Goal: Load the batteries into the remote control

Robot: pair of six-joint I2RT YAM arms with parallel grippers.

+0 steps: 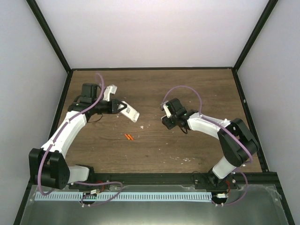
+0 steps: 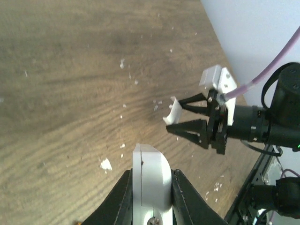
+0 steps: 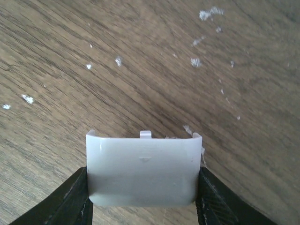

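From above, the left claw (image 1: 122, 108) was closed on one end of the remote control (image 1: 132, 114), holding it off the table (image 1: 187, 89) at far left. The right claw (image 1: 166, 121) hung well apart to the right; what it gripped was too small to tell from here. The batteries (image 1: 129, 137) lay side by side on the wood between the arms, nearer than both claws.

The left wrist view showed the remote control edge-on, pinched between both fingers. Across the table, the right claw clamped a small white cover (image 2: 174, 111).

The right wrist view confirmed that grip, a finger on each side of the cover.

With both claws full, neither could fetch the batteries until the cover was set down. Being round and slim, they would probably roll if nudged. The remote control, gripped by one end only, might swivel under a push.

The table was brown wood grain strewn with pale crumbs (image 2: 106, 164), enclosed by white walls (image 1: 150, 33) and a black frame (image 1: 49, 35).
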